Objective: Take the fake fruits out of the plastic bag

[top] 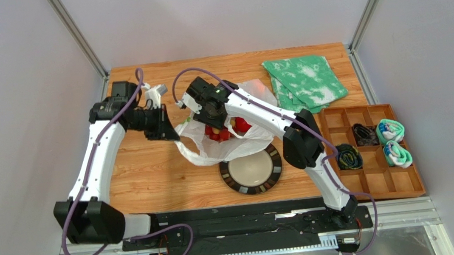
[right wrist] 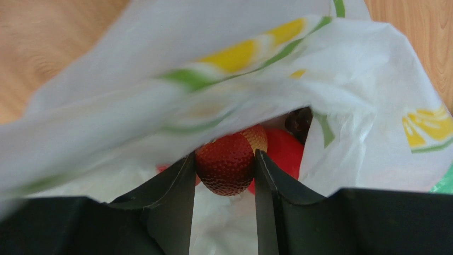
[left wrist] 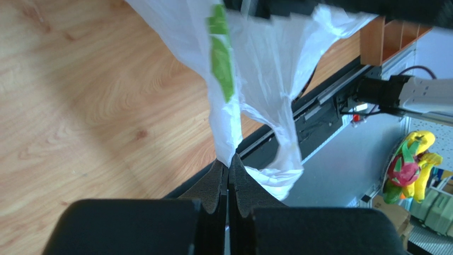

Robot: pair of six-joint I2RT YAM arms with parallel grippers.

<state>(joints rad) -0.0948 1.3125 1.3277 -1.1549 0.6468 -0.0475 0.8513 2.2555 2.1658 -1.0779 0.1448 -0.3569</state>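
Two tools share the pick-out step: my left tool point(left wrist: 228, 166) pinches the plastic bag point(left wrist: 266, 58) up off the tabletop point(top: 151, 168), my right tool point(right wrist: 224, 155), inside its mouth, is narrowed against a red berry point(right wrist: 226, 167), so next I should probably firm the grip and lift clear.

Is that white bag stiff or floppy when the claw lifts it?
Probably floppy: the plastic bag hangs in limp, crinkled folds from the left claw, which pinches it. It is likely very light too, since the thin film lets light through.
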